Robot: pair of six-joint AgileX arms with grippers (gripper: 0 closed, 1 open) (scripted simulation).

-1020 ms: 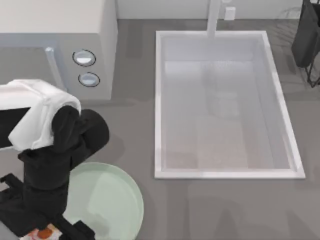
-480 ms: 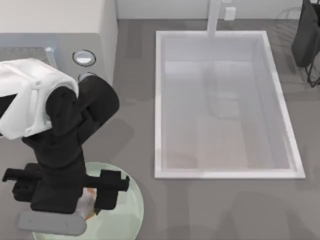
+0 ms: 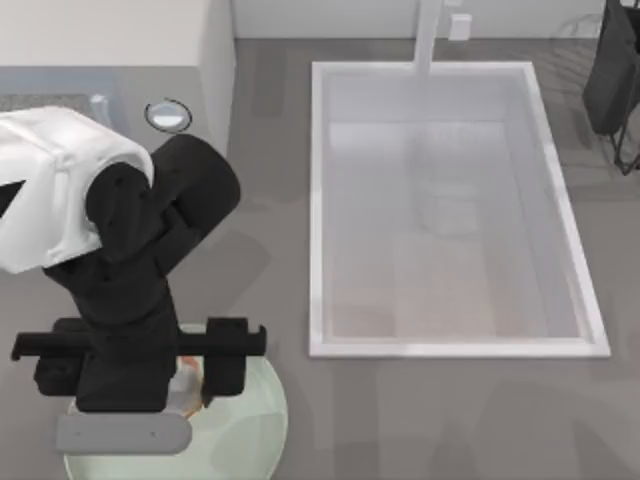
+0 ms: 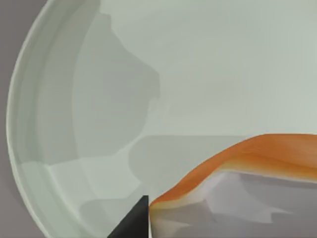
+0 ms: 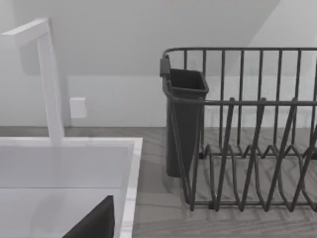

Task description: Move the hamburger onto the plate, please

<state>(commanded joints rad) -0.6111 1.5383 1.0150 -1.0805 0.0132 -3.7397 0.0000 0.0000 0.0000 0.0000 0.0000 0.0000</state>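
Grey tabletop [image 3: 420, 420] carries a white sink basin [image 3: 450, 210] toward the right and the mint-green plate [image 3: 250, 420] at its bottom-left corner. I have my left gripper [image 3: 190, 385] over the plate, its fingers closed around the hamburger [image 4: 247, 163], which sits above the plate's inner area. My right arm [image 3: 615, 70] is out of the top view, facing a dark dish rack at the top-right corner

We look straight down from above the table, our left wrist view sits close over the plate [image 4: 59, 148] also seen from above [image 3: 255, 420], and our right wrist view faces the sink [image 5: 64, 163] and dish rack [image 5: 247, 148].
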